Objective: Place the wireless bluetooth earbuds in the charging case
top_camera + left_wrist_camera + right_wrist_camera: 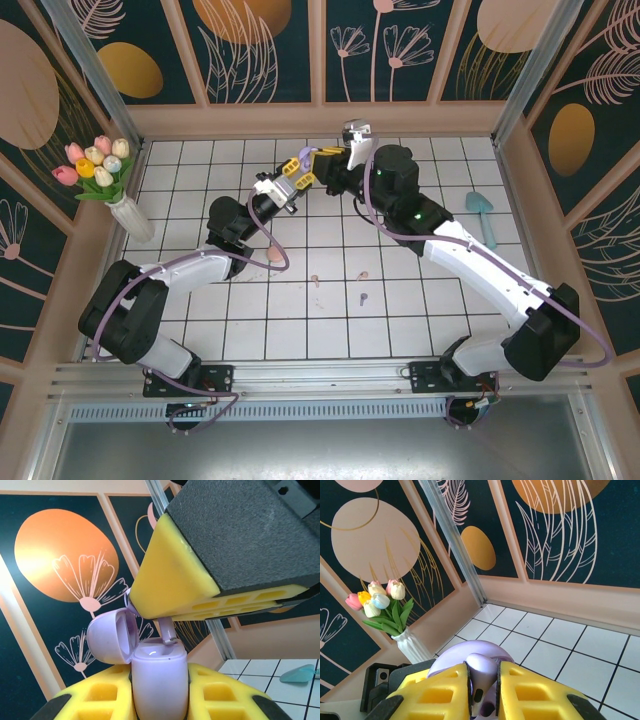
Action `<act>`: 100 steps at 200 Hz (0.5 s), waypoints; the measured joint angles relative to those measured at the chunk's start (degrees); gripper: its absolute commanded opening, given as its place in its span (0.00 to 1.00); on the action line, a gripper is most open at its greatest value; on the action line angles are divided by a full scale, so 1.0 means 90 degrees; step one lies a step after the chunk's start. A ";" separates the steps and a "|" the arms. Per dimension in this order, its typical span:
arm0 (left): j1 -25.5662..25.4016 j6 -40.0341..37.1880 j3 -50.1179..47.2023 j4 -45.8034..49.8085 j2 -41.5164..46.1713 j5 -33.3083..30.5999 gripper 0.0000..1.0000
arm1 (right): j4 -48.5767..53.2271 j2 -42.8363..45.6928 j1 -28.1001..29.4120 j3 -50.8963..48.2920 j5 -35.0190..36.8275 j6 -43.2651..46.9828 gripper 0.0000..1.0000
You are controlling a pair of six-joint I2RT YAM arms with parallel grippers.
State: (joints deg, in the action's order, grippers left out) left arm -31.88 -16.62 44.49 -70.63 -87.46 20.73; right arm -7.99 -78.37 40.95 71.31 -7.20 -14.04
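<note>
Left claw (159, 697) clamped on the case (159, 667), lid open, raised over the table's (400, 330) far middle. My right claw (483, 696) pinches a purple bud (480, 674), stem at the case's mouth. Mid-table lie two pink buds (316, 281) and a loose purple bud (363, 298).

Left claw (293, 169), right claw (320, 163) tip-to-tip, clamped

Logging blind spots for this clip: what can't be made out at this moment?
- Bud tip: right wrist view, sunk between the right claw's fingers.
- Case sockets: left wrist view, hidden by its own rim and that claw; whether the bud is seated cannot be told.
- Floor buds: top view, too small to tell how they lie.
- Case in top view: tiny, crowded by both claws.
</note>
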 measured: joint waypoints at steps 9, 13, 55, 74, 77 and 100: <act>0.0000 0.0019 0.0000 0.0034 0.0000 0.0000 0.00 | -0.0002 -0.0022 -0.0005 0.0000 0.0002 0.0000 0.18; 0.0000 0.0022 0.0000 0.0051 0.0000 -0.0002 0.00 | -0.0002 -0.0027 -0.0005 0.0000 0.0005 0.0000 0.18; 0.0000 0.0092 0.0000 0.0119 0.0000 -0.0012 0.00 | 0.0000 -0.0051 -0.0012 -0.0012 0.0005 0.0010 0.17; 0.0000 0.0138 0.0000 0.0189 0.0000 -0.0007 0.00 | -0.0019 -0.0051 -0.0012 -0.0063 0.0005 0.0022 0.17; 0.0000 0.0148 0.0000 0.0211 0.0000 -0.0002 0.00 | -0.0022 -0.0051 -0.0012 -0.0073 0.0005 0.0022 0.17; -0.0002 0.0214 0.0010 0.0265 0.0000 0.0007 0.00 | -0.0019 -0.0051 -0.0010 -0.0131 -0.0024 0.0022 0.17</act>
State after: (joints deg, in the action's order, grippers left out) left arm -31.90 -14.70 44.58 -68.25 -87.46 20.80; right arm -8.16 -78.83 40.86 70.13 -7.42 -13.85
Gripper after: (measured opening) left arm 0.224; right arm 0.173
